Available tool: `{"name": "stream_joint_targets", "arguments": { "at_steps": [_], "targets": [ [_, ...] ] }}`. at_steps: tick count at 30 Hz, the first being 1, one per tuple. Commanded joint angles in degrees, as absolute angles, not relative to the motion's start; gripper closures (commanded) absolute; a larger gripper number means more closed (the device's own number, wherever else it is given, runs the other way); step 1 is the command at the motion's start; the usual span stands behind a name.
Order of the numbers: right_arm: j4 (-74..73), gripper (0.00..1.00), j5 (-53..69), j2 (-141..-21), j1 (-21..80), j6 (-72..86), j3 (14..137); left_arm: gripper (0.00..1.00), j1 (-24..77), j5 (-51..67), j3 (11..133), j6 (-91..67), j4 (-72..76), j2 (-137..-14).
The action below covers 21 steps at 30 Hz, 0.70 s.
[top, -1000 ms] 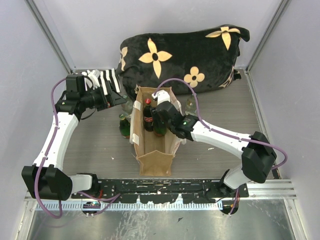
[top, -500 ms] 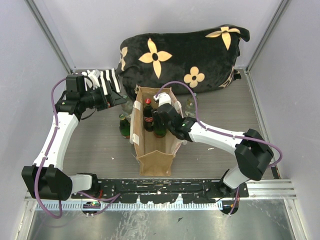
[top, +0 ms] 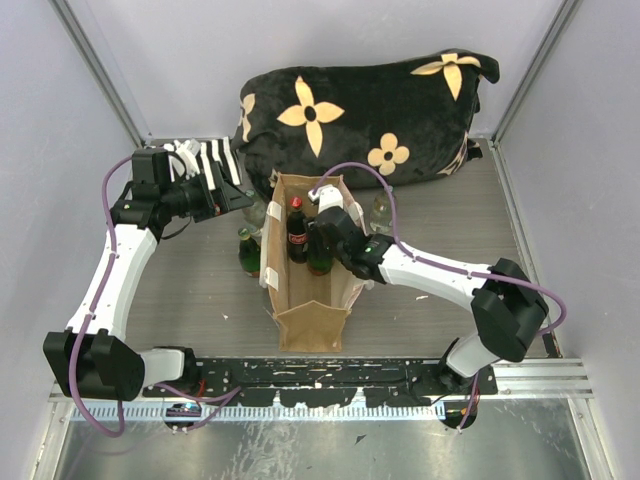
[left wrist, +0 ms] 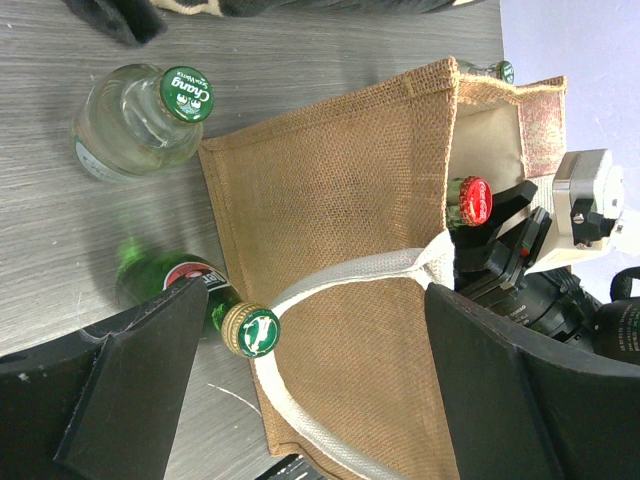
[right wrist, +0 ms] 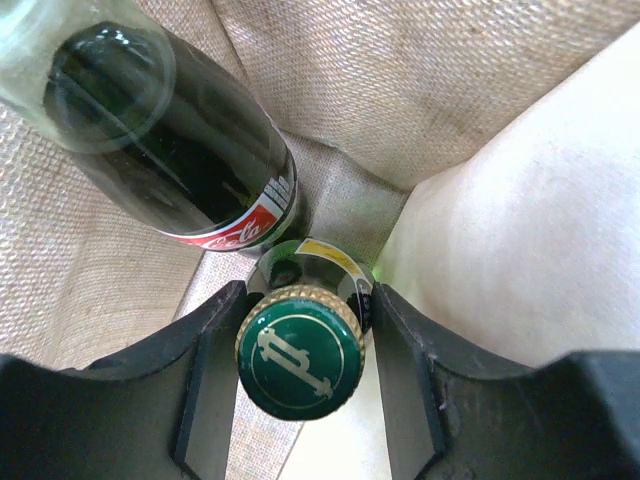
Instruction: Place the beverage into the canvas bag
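The canvas bag stands open at the table's middle, tan with cream handles. My right gripper reaches down into it, shut on the neck of a green bottle with a green and gold cap. That bottle stands upright inside the bag beside a cola bottle with a red cap. My left gripper hovers open left of the bag. Between its fingers in the left wrist view I see a cream handle and another green bottle.
A clear Chang bottle and the green bottle stand outside the bag's left wall. Another clear bottle stands on the bag's right. A black flowered cushion fills the back, with a striped cloth at its left.
The right arm's elbow has shifted slightly to the left while its gripper stays in the bag on the green bottle. The left arm has not moved.
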<state>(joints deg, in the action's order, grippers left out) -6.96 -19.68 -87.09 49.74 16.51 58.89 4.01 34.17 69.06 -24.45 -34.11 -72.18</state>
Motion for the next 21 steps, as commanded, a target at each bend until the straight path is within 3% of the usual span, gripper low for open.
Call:
{"name": "stream_joint_targets", "arguments": {
  "at_steps": [1,18,19,21],
  "targets": [
    [0.7,0.99,-21.6,-80.5,49.5,16.9,61.1,0.03,3.8,35.3,69.4,-23.9,-33.3,-72.3],
    [2.0,0.98,-18.7,-83.2,49.2,19.2,54.8,0.03,3.8,35.0,69.6,-23.9,-33.7,-74.4],
    [1.8,0.93,-18.6,-83.3,49.2,19.1,55.1,0.04,3.8,34.9,69.6,-23.8,-33.6,-74.3],
    [1.3,0.72,-19.0,-83.3,49.2,18.9,55.9,0.03,3.8,35.0,69.5,-23.8,-33.6,-74.3]
  ]
}}
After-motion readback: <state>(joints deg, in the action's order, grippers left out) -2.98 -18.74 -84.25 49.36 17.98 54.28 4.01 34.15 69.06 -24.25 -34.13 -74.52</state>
